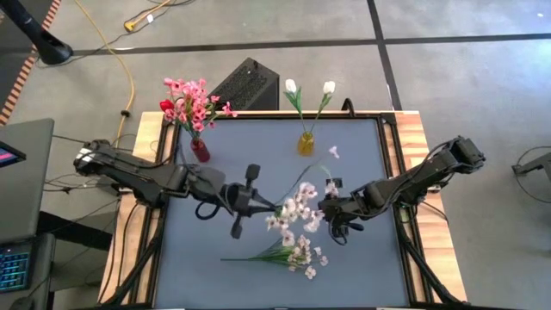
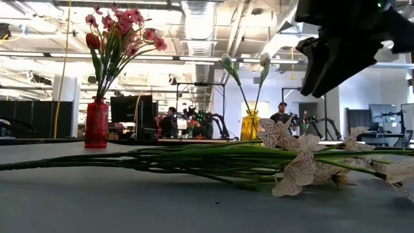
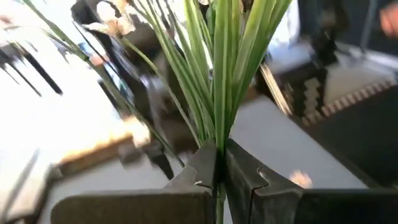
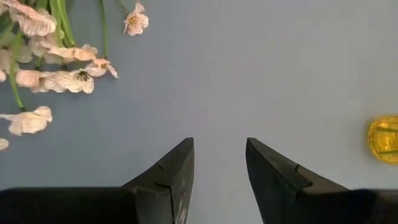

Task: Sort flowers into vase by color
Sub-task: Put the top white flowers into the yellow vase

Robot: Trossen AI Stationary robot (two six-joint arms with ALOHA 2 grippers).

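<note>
Above the middle of the desk (image 1: 362, 138), the left claw (image 3: 221, 177) is pinching the green stems of a pale spray (image 1: 297, 207), blossoms pointing toward the spread, empty right claw (image 1: 331, 209) just beside them, with the yellow vase (image 1: 306, 143) farther back.

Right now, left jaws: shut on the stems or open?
Shut. In the left wrist view the left gripper has both jaws pressed together on the green stems of the pale blossom spray, with no gap between them.
</note>
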